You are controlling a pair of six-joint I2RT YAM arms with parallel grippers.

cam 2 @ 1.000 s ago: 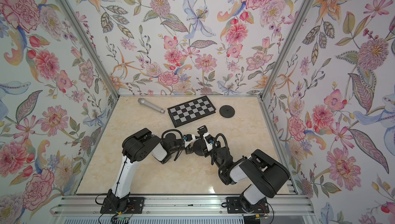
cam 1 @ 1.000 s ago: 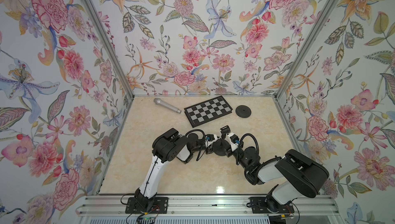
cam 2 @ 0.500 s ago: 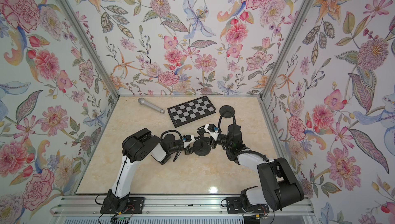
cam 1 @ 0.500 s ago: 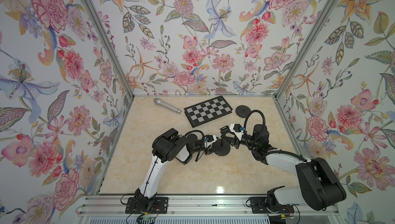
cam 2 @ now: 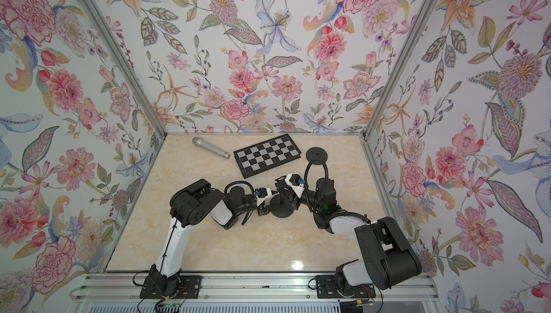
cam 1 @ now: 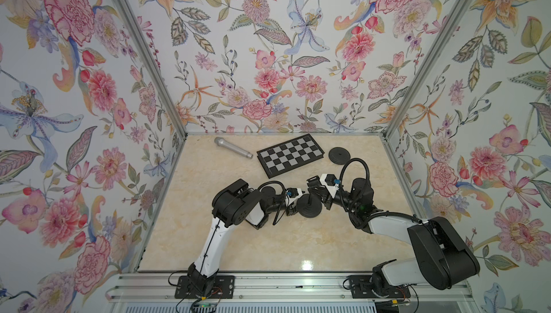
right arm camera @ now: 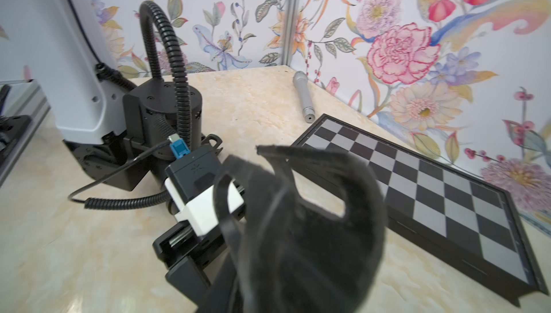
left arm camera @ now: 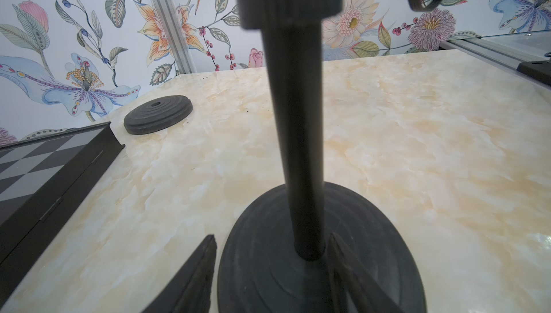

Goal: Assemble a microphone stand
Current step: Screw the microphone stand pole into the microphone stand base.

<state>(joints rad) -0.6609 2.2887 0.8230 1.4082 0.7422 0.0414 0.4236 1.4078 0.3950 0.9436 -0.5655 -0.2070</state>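
Microphone stand [cam 1: 309, 205] upright at centre of the surface [cam 1: 268, 237] — left gripper [left arm camera: 272, 237] short of its pole [left arm camera: 301, 147], jaws apart; right gripper [cam 1: 316, 192] at the clip [right arm camera: 298, 222] — grip cannot be told.

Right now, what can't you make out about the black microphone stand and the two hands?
Right hand grip: in the right wrist view the blurred black U-shaped clip hides whether it is shut; in both top views, too small.
Left hand: its fingers run off the left wrist view's bottom edge; contact with the round black stand base is unclear.
Thin black pole: its top is blurred and cut off by that view's upper edge.
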